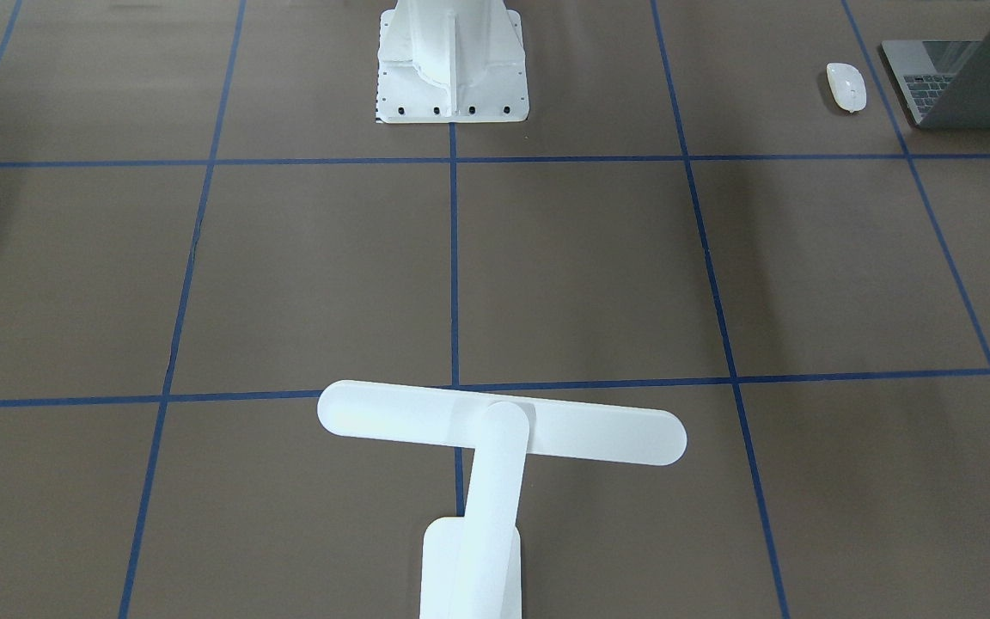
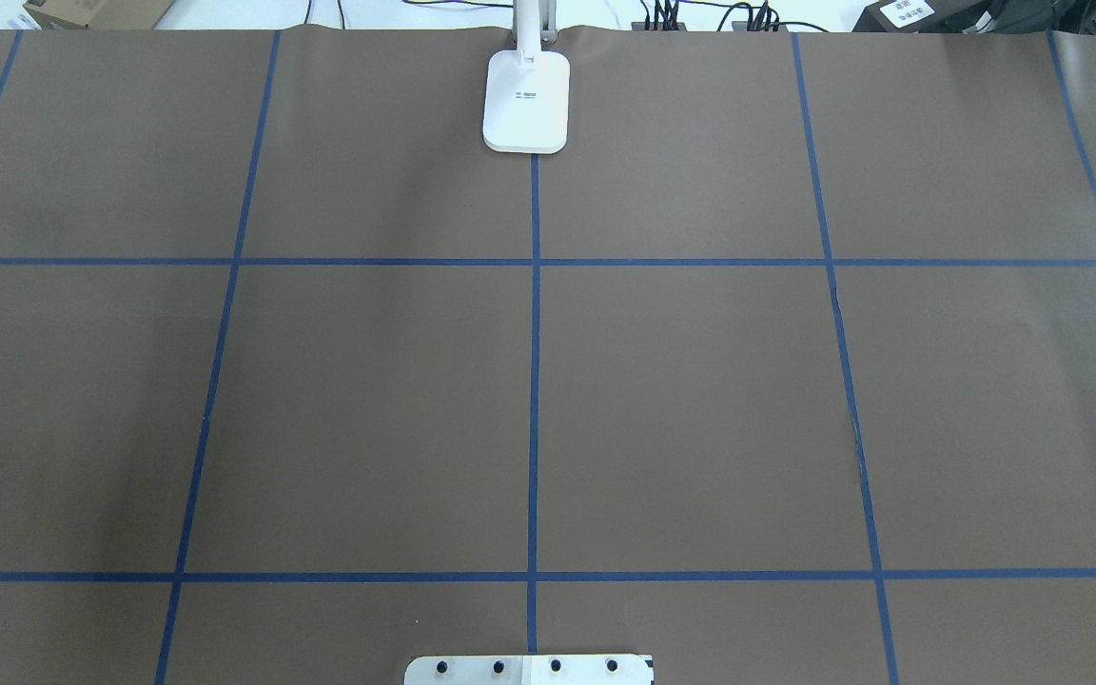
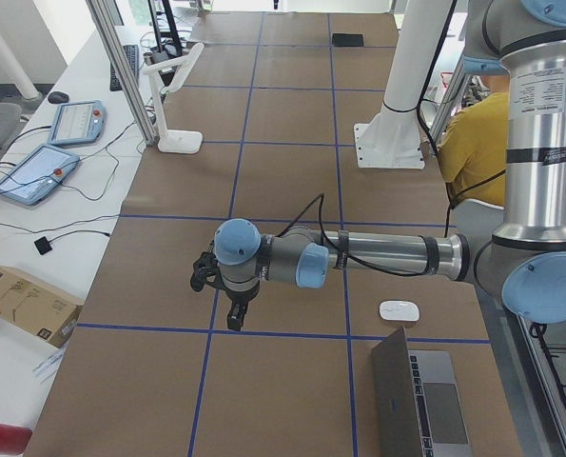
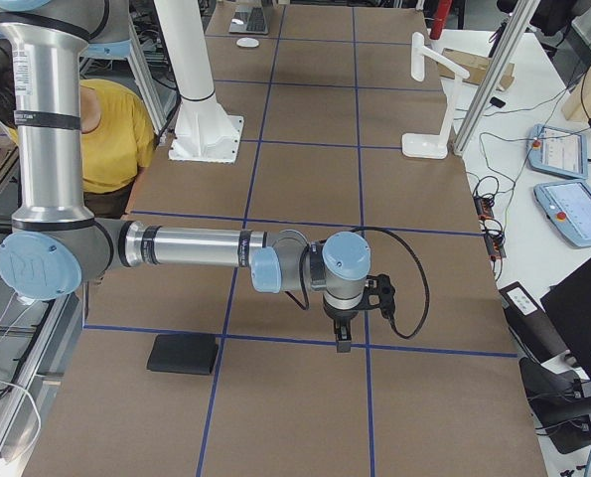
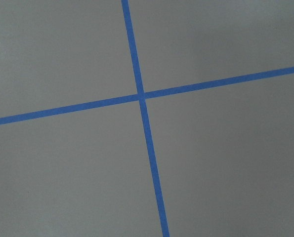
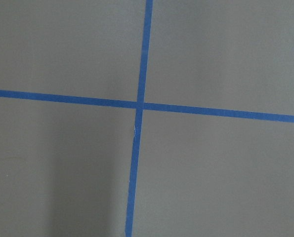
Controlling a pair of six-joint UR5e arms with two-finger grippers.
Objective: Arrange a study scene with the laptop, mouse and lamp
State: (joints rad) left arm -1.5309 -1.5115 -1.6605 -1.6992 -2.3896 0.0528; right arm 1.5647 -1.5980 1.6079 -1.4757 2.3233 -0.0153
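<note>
The grey laptop (image 1: 976, 86) stands half open at the table's end on my left; it also shows in the exterior left view (image 3: 416, 400). The white mouse (image 1: 846, 86) lies beside it (image 3: 399, 310). The white lamp (image 1: 495, 430) stands at the far middle edge, its base (image 2: 526, 100) on the centre line. My left gripper (image 3: 237, 319) hangs above a tape crossing, clear of the laptop and mouse. My right gripper (image 4: 342, 340) hangs above another crossing, near the black mat. I cannot tell whether either is open or shut. Both wrist views show only brown paper and blue tape.
A thin black mat (image 4: 183, 353) lies at the table's end on my right. The white bolted pedestal (image 1: 452, 60) stands at the near middle edge. A person in a yellow shirt (image 4: 111, 129) sits behind the robot. Tablets and cables (image 3: 35, 171) lie beyond the far edge.
</note>
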